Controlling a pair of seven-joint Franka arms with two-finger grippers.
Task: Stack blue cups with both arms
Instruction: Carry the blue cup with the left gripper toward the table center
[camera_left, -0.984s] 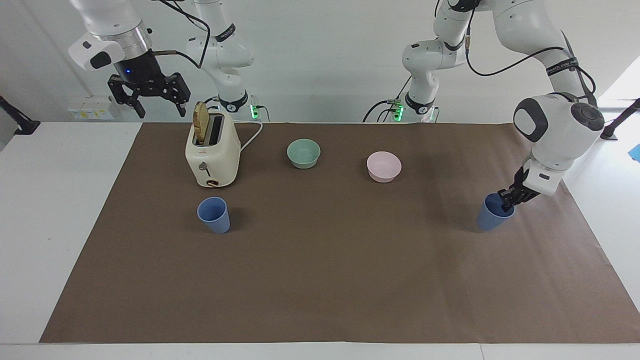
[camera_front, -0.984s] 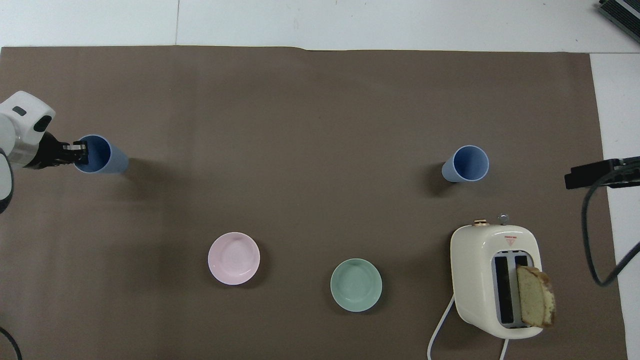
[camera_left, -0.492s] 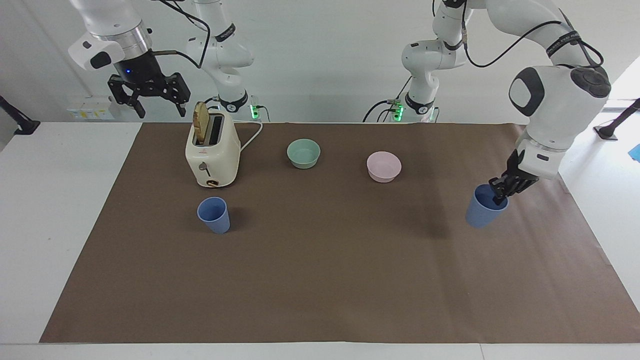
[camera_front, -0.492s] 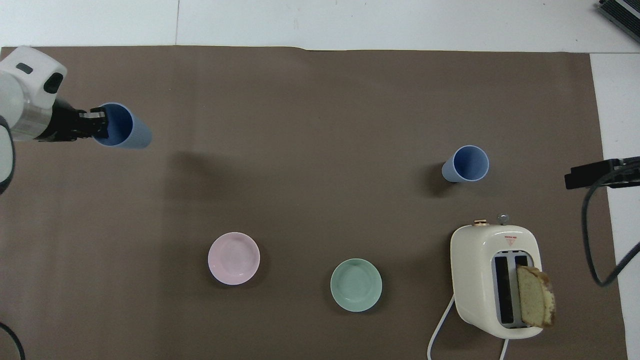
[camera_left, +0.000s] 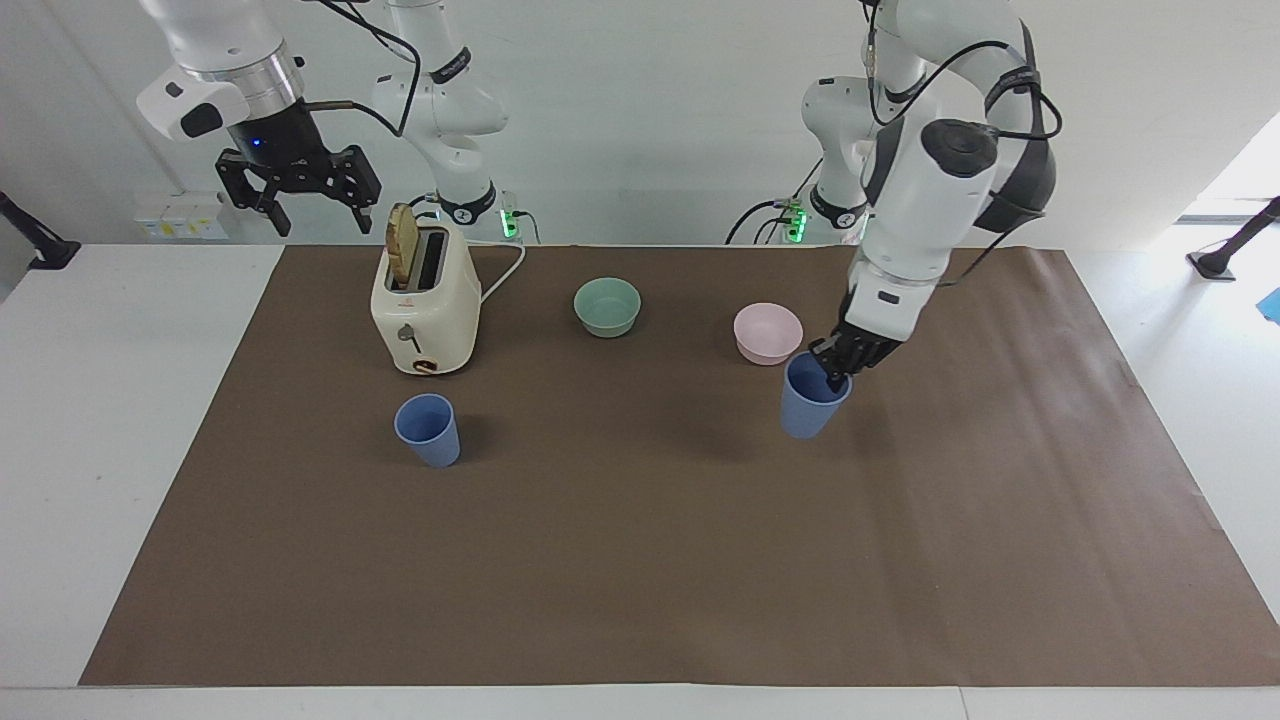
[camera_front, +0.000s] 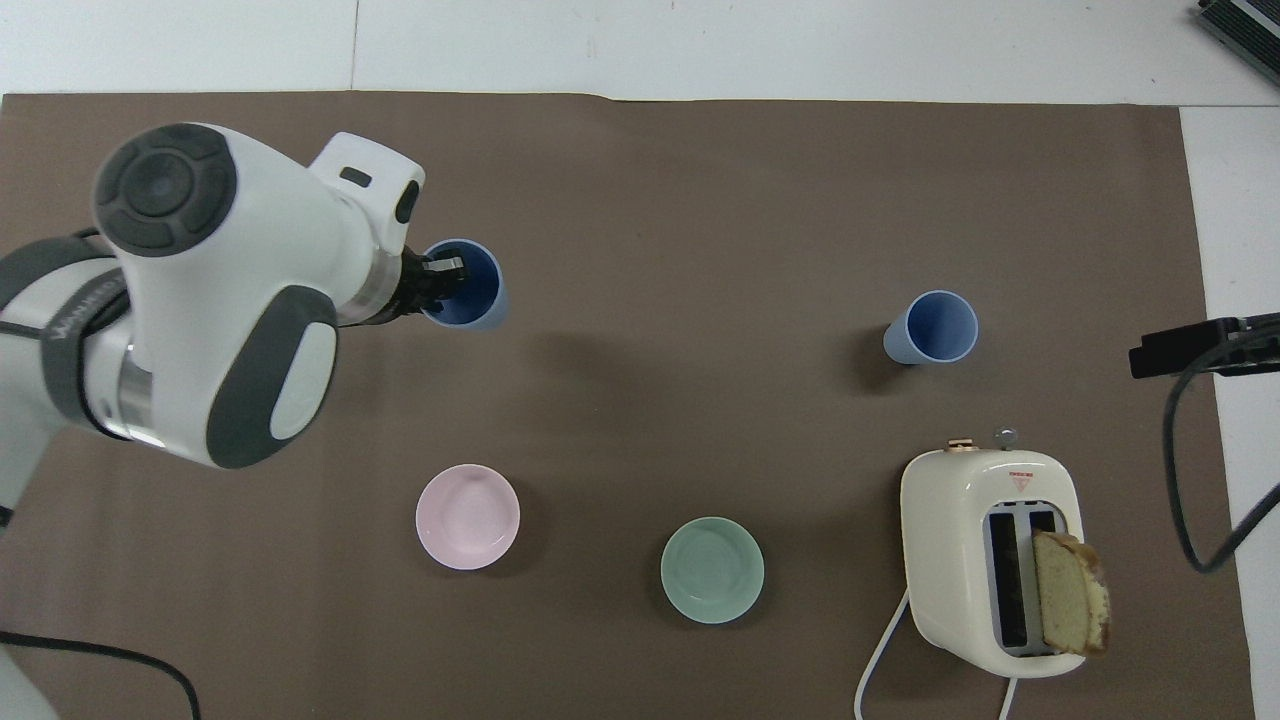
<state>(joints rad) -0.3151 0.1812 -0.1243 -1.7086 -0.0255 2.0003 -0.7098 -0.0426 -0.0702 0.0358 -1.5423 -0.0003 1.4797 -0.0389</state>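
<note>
A: Left gripper (camera_left: 838, 372)?
B: Its jaws pinch the rim of one blue cup (camera_left: 812, 396), which hangs clear of the brown mat (camera_left: 640, 560), over a spot beside the pink bowl (camera_left: 767, 333).

A: The second blue cup (camera_left: 428, 429)?
B: Upright on the mat, well apart from those jaws, toward the right arm's end, just beside the toaster (camera_left: 424, 313).

A: Right gripper (camera_left: 312, 208)?
B: Jaws spread, holding nothing, raised beside the toaster's top. That arm waits.

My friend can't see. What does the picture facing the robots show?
The left gripper holds a blue cup by its rim, lifted over the brown mat. A second blue cup stands by the toaster; the right gripper waits open high beside the toaster.
</note>
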